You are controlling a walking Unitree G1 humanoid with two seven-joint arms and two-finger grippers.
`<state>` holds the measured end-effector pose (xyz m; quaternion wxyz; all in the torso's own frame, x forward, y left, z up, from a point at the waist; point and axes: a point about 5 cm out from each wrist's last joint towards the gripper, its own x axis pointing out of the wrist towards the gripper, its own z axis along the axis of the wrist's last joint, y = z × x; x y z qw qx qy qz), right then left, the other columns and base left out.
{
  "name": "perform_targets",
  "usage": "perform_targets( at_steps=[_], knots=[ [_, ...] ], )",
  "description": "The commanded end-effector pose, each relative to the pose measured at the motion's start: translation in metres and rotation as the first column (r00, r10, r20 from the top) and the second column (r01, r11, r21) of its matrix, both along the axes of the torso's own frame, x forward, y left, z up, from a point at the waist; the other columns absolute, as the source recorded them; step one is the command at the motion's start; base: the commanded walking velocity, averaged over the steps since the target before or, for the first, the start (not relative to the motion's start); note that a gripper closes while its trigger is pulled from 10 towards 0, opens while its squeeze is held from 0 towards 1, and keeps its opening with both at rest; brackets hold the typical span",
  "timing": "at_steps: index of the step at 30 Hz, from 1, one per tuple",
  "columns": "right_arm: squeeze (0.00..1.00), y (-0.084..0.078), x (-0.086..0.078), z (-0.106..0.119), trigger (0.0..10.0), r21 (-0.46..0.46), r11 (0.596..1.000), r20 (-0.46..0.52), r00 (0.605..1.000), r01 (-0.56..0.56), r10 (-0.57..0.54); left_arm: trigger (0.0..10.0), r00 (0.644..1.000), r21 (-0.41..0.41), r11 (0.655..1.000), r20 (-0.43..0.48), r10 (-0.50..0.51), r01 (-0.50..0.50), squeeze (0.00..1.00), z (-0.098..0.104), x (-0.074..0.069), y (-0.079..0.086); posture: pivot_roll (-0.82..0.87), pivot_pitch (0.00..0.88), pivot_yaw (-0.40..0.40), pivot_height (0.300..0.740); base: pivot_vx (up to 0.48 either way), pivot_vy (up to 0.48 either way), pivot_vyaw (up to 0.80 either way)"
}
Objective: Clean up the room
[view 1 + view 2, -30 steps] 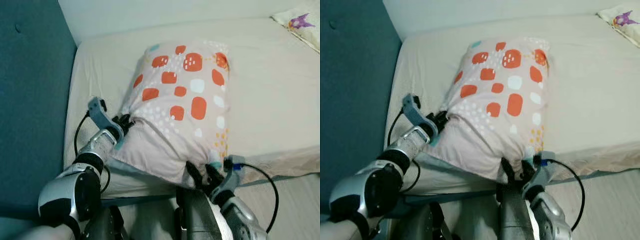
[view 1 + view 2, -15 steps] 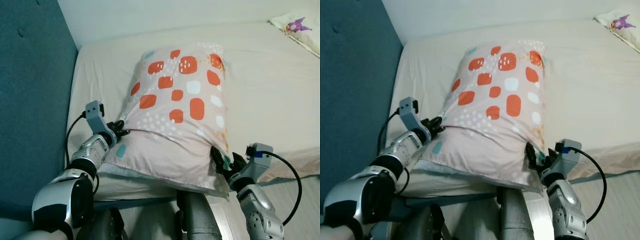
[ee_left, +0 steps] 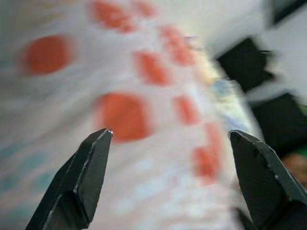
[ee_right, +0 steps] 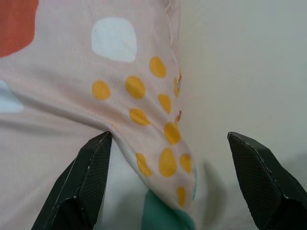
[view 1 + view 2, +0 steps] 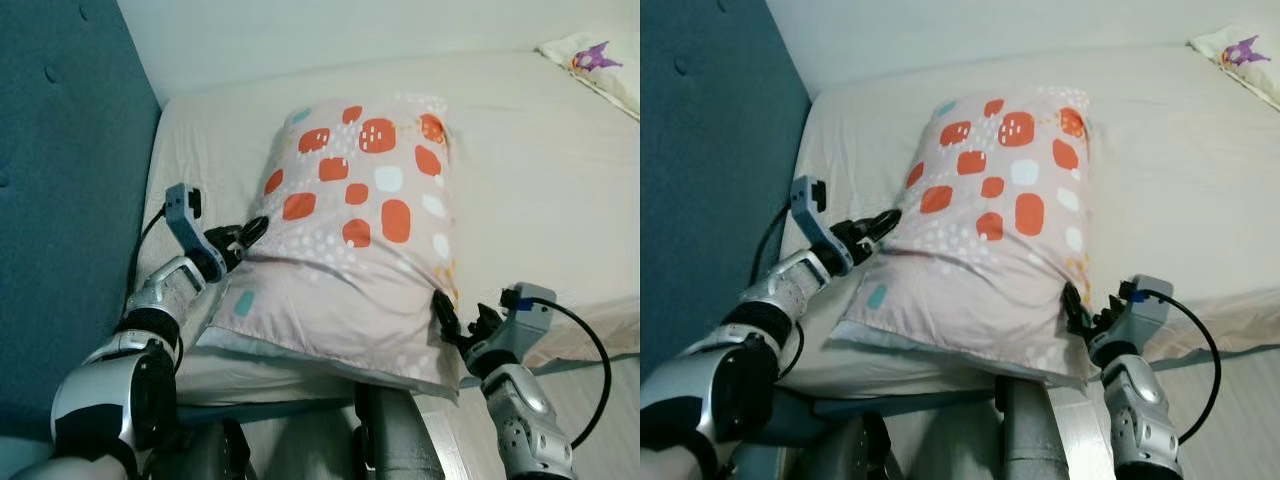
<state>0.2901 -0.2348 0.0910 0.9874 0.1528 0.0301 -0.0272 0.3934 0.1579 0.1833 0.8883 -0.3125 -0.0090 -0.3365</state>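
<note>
A pale pink pillow [image 5: 360, 230] with orange and white patches lies flat on the cream bed [image 5: 540, 180], its near edge hanging over the mattress side. My left gripper [image 5: 245, 235] is at the pillow's left edge, open, and the patterned fabric [image 3: 144, 120] lies blurred just beyond its fingers. At the pillow's near right corner sits my right gripper [image 5: 455, 325], also open. The yellow-dotted corner of the pillow [image 4: 163, 143] lies between its fingers [image 4: 91, 167], and they do not pinch it.
A dark teal padded headboard [image 5: 60, 200] runs along the left of the bed. A second pillow [image 5: 600, 60] with a purple figure lies at the far right corner. The bed's right half is bare sheet. My own legs stand against the mattress side.
The pillow's near end has gone from creased between my grippers to lying smoother. My right gripper moved right to the near corner; both grippers have loosened off the fabric.
</note>
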Motion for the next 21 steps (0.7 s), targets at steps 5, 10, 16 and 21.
perform_targets(
  at_steps=[5, 10, 16, 21],
  knots=[
    [1.00, 0.002, -0.004, -0.001, 10.0, 0.016, 1.000, 0.004, 1.000, -0.015, 0.015, 10.0, 0.993, -0.031, 0.993, 0.003, -0.116, 0.116, 1.00, -0.005, -0.004, -0.015, -0.26, 0.262, 0.055, 0.580, 0.000, 0.000, 0.00],
    [1.00, 0.014, -0.005, -0.001, 10.0, 0.028, 0.997, 0.013, 0.998, -0.066, 0.065, 10.0, 0.991, 0.125, 0.992, -0.130, 0.000, 0.016, 1.00, -0.032, -0.004, -0.040, -0.27, 0.274, 0.046, 0.580, 0.000, 0.000, 0.00],
    [1.00, 0.020, -0.010, -0.001, 10.0, 0.040, 0.995, 0.018, 0.995, -0.096, 0.095, 10.0, 0.980, 0.142, 0.990, -0.200, 0.012, 0.017, 0.00, -0.044, -0.008, -0.047, -0.28, 0.295, 0.044, 0.580, 0.000, 0.000, 0.00],
    [1.00, 0.025, -0.014, -0.001, 10.0, 0.050, 0.991, 0.023, 0.993, -0.120, 0.119, 10.0, 0.968, 0.183, 0.982, -0.237, 0.088, -0.044, 0.00, -0.052, -0.008, -0.047, -0.28, 0.317, 0.046, 0.580, 0.000, 0.000, 0.00]
  ],
)
